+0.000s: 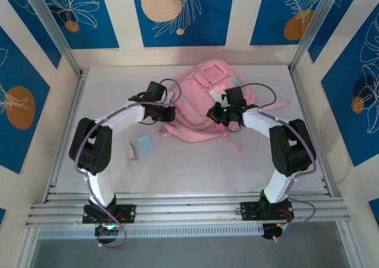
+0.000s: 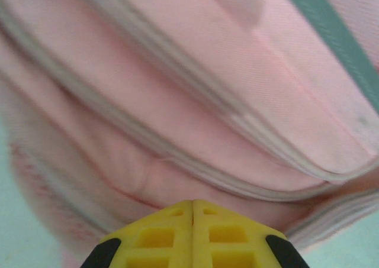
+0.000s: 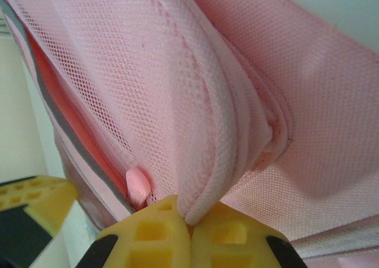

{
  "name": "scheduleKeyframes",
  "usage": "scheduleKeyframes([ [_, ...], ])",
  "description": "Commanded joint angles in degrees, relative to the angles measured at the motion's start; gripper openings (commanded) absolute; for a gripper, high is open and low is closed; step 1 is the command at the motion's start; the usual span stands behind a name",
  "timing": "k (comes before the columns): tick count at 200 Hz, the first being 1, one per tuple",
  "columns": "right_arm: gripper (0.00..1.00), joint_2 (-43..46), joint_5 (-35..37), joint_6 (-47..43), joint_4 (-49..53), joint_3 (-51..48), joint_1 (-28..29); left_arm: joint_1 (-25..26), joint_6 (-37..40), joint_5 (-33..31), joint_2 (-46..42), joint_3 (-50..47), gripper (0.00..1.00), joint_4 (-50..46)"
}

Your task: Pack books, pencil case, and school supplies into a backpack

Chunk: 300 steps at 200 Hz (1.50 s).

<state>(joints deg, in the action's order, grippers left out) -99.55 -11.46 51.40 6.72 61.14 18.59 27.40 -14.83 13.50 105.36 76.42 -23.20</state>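
Jaws on the right gripper (image 3: 190, 218) are pinching a padded edge of the backpack (image 3: 177, 73), while those on the left gripper (image 2: 192, 207) are sitting closed at its fabric.

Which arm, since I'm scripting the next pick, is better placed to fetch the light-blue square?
Left, probably. The light-blue square lies on the left arm's side of the table, near the shut left gripper. The right gripper is clamped on a padded edge of the backpack, across the bag from the square.
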Motion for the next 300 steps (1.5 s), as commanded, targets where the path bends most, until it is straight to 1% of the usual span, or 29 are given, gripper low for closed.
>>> scheduleKeyframes([
  [1, 0.0, -0.5, -6.8, 6.1, -3.5, 1.4, -0.2, 3.5, -0.3, 0.9, -3.2, -1.3, 0.05, 3.5],
  [28, 0.0, -0.8, -10.1, 13.2, -8.8, 1.2, -0.1, 6.7, -2.0, 2.2, -3.7, -2.8, 0.19, 8.3],
  [50, 0.0, 0.1, -10.1, 16.5, -11.1, 1.5, -0.2, 8.7, -2.5, 2.5, -3.1, -2.8, 0.28, 10.2],
  [76, 0.0, 0.3, -9.6, 17.3, -10.5, 3.0, -0.3, 9.8, -3.7, 3.4, -1.2, -1.9, 0.33, 10.9],
  [110, 0.0, -0.6, -8.4, 19.4, -11.8, 3.1, -0.4, 10.9, -5.2, 2.6, 0.3, -1.4, 0.38, 11.0],
  [128, 0.0, -1.1, -8.0, 20.9, -13.4, 2.7, -0.3, 11.4, -5.4, 0.9, 1.1, -0.9, 0.41, 10.5],
  [145, 0.0, -1.5, -8.5, 22.3, -15.1, 2.5, -0.2, 11.8, -5.6, -1.5, 2.1, -0.4, 0.47, 10.1],
  [160, 0.0, -1.8, -9.0, 22.6, -15.6, 2.8, 0.0, 11.8, -6.0, -3.5, 2.9, -0.5, 0.53, 11.5],
  [178, 0.0, -1.9, -9.3, 22.9, -16.1, 2.8, 0.5, 11.8, -6.0, -4.7, 4.0, 0.2, 0.56, 13.2],
  [192, 0.0, -1.9, -9.7, 23.2, -16.7, 2.5, 0.7, 11.8, -5.1, -7.0, 4.8, 1.1, 0.56, 13.7],
  [205, 0.0, -1.9, -10.1, 23.8, -17.5, 1.9, 0.7, 11.8, -4.0, -10.6, 5.1, 1.4, 0.56, 14.5],
  [221, 0.0, -2.0, -10.6, 24.6, -18.8, 1.2, 0.8, 11.9, -1.9, -14.3, 5.2, 0.9, 0.56, 17.0],
  [236, 0.0, -2.4, -11.4, 26.0, -20.8, 0.7, 1.0, 12.1, 0.5, -16.2, 5.8, 1.0, 0.55, 18.8],
  [253, 0.0, -3.1, -12.6, 27.8, -22.9, 0.3, 1.4, 12.9, 3.2, -20.6, 7.2, 2.2, 0.55, 18.9],
  [266, 0.0, -3.6, -13.4, 29.2, -24.3, 0.1, 1.9, 13.0, 3.2, -24.0, 7.8, 1.8, 0.52, 20.5],
  [287, 0.0, -4.6, -14.4, 32.3, -27.6, -1.0, 2.7, 13.2, 3.3, -29.2, 8.1, -0.8, 0.44, 27.5],
  [300, 0.0, -5.5, -15.4, 34.5, -29.8, -1.7, 2.9, 13.2, 3.2, -31.7, 8.6, -1.2, 0.4, 30.0],
])
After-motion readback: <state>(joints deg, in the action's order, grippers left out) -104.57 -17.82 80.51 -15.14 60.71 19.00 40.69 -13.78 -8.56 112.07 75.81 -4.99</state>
